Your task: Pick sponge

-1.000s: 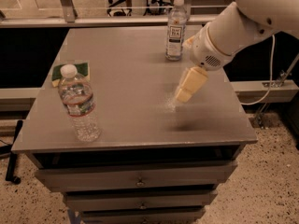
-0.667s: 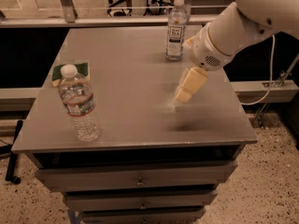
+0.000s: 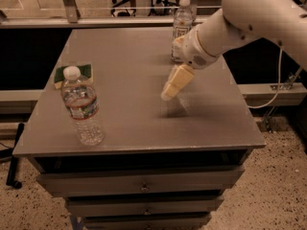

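Observation:
The sponge (image 3: pixel 82 71) lies flat near the left edge of the grey table (image 3: pixel 129 114), dark green top over a yellow layer. A water bottle's cap partly covers it. My gripper (image 3: pixel 169 92) hangs from the white arm (image 3: pixel 240 18) over the middle-right of the table, pointing down and left, just above the surface. It is well to the right of the sponge and holds nothing that I can see.
A clear water bottle (image 3: pixel 82 110) with a white cap stands at the front left, just in front of the sponge. A second bottle (image 3: pixel 181 20) stands at the back right, partly behind my arm. Drawers (image 3: pixel 144 186) sit below the tabletop.
My gripper and arm have moved a little to the left, toward the table's middle. The sponge and both bottles have not moved.

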You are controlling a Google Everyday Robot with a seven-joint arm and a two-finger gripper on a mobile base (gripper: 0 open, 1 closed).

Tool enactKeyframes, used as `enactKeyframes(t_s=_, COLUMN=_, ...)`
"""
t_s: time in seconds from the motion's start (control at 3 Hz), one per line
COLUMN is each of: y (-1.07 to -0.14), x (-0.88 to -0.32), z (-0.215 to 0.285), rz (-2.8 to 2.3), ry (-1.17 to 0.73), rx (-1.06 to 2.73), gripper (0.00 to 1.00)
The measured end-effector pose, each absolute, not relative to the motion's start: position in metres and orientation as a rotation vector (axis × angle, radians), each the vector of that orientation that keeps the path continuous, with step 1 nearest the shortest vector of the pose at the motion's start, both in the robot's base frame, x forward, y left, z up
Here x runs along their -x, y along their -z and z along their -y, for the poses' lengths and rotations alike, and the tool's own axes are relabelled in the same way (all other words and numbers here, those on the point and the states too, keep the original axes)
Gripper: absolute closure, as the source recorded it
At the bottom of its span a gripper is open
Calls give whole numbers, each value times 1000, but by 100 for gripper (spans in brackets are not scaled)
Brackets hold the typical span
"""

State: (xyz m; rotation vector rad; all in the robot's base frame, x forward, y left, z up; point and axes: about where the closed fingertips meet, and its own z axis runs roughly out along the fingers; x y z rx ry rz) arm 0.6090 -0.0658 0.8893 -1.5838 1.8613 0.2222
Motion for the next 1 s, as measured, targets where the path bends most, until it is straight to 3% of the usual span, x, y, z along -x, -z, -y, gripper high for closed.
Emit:
enactKeyframes(t_s=0.33, y=-894, x=-646, z=20, rz=-1760, ry=-292, rx=1586, gripper=0)
enactKeyframes(t_s=1.0, y=-902, x=-663, z=-84, rz=-1567, ry=-612, rx=1571, gripper=0)
